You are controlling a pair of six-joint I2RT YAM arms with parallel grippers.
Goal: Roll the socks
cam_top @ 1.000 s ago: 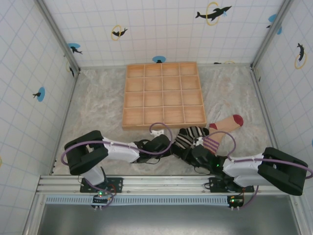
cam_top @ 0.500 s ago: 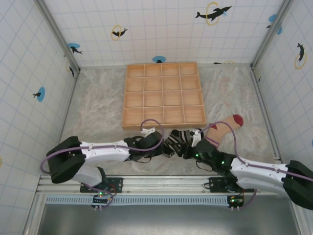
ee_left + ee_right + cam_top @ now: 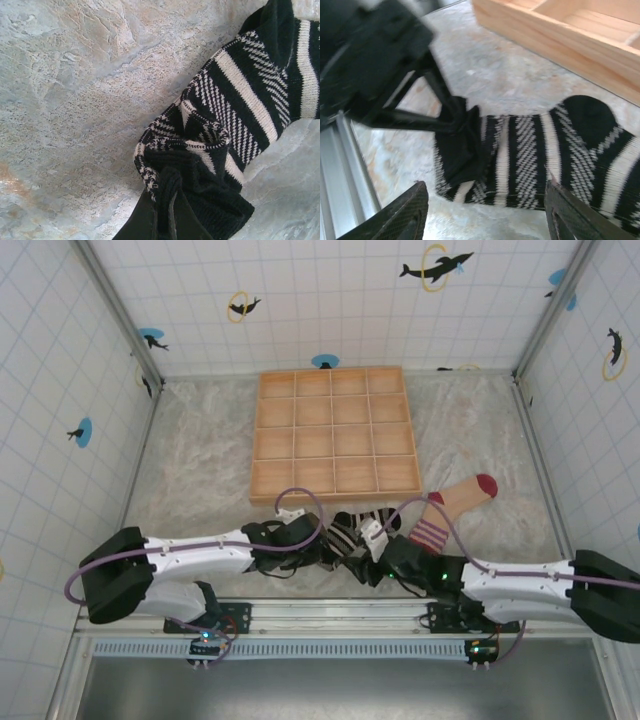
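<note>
We count two socks, two tools and one wooden tray of sixteen compartments. The striped sock is black and white, with a black heel and a black cuff, and lies crumpled on the surface between the two tools. The left tool is pressed together, pinching a fold of that black cuff. The right tool stands spread just above the same sock, gripping nothing. The tan sock, with a dark red toe and a red-striped cuff, lies flat just beyond the right tool, to its right.
</note>
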